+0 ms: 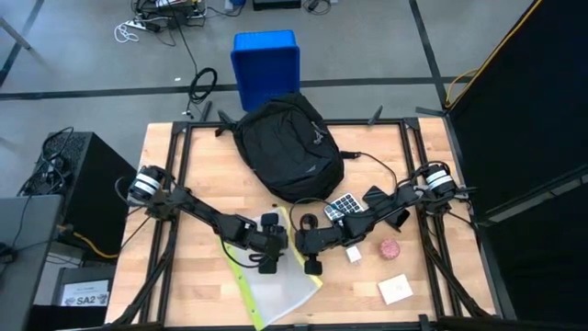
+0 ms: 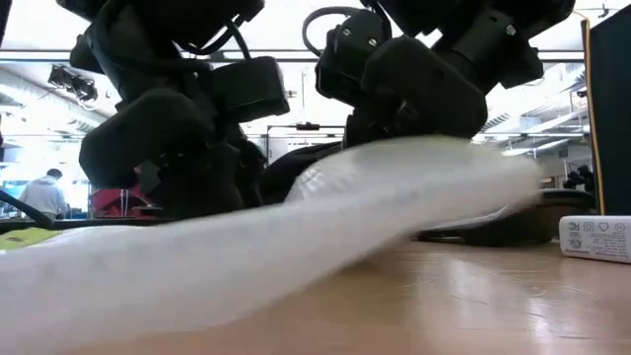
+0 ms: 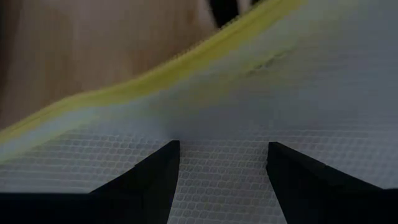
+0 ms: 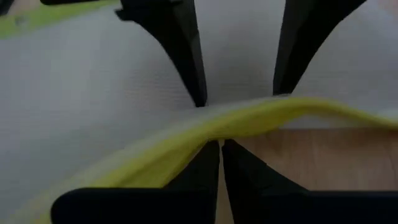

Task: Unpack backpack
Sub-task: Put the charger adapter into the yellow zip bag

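The black backpack (image 1: 285, 147) lies flat at the table's far middle. A white mesh pouch with a yellow zip edge (image 1: 271, 287) lies near the front edge, between both grippers. My left gripper (image 1: 268, 264) is open and points down over the pouch's mesh face (image 3: 224, 93). My right gripper (image 1: 312, 266) is shut on the pouch's yellow edge. In the low view the pouch (image 2: 296, 227) rises toward the right arm (image 2: 414, 79). My left gripper (image 3: 224, 149) stands with its open fingers over the mesh face; its tips show above the raised yellow edge in the right wrist view, but I cannot tell whether they touch. My right gripper (image 4: 221, 144) pinches the pouch's yellow zip edge (image 4: 249, 121) between its two fingers, coming from above and lying across the edge. That edge is lifted off the wood, and the rest of the pouch (image 4: 93, 81) lies on the table.
A calculator (image 1: 344, 204), a white charger block (image 1: 353, 253), a pink round thing (image 1: 390, 248) and a white card (image 1: 395, 290) lie right of the grippers. A blue bin (image 1: 266, 60) stands on the floor beyond the far edge. Bare wood (image 1: 184, 276) shows at the left.
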Robot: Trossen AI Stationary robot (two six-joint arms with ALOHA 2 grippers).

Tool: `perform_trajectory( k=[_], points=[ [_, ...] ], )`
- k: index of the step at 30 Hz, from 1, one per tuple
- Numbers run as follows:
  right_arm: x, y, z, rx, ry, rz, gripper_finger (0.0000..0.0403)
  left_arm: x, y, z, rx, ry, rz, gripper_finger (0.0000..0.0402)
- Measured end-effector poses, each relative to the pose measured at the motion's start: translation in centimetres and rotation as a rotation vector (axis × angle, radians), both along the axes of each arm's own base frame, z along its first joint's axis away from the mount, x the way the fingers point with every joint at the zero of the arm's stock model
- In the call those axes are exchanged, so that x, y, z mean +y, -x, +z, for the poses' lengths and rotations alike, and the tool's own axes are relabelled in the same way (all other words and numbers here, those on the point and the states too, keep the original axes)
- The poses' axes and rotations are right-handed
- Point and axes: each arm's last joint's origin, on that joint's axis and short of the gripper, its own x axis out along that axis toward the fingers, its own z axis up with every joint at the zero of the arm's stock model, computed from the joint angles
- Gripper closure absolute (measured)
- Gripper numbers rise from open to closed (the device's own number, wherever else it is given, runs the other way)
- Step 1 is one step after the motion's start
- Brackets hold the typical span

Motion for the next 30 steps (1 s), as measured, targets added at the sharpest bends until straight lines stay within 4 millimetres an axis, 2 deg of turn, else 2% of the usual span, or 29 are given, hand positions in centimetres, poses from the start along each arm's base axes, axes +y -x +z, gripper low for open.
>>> perform_trajectory(
  k=[5,13,22,30],
  points=[
    [-0.1,0.0,0.0,-0.003,0.005,-0.007,0.0403,-0.1,-0.4,0.6,0.005,-0.055,-0.023,0.0188],
    [-0.1,-0.1,0.0,-0.003,0.006,-0.008,0.0402,0.2,-0.5,2.2,0.108,-0.189,0.057,0.0188],
    [-0.1,-0.1,0.1,-0.007,0.005,-0.008,0.0401,0.0,-1.2,3.3,0.078,-0.237,0.028,0.0188],
    [-0.1,-0.1,0.2,-0.016,0.008,-0.004,0.0400,-0.4,-2.0,4.2,0.008,-0.294,-0.071,0.0188]
  ],
)
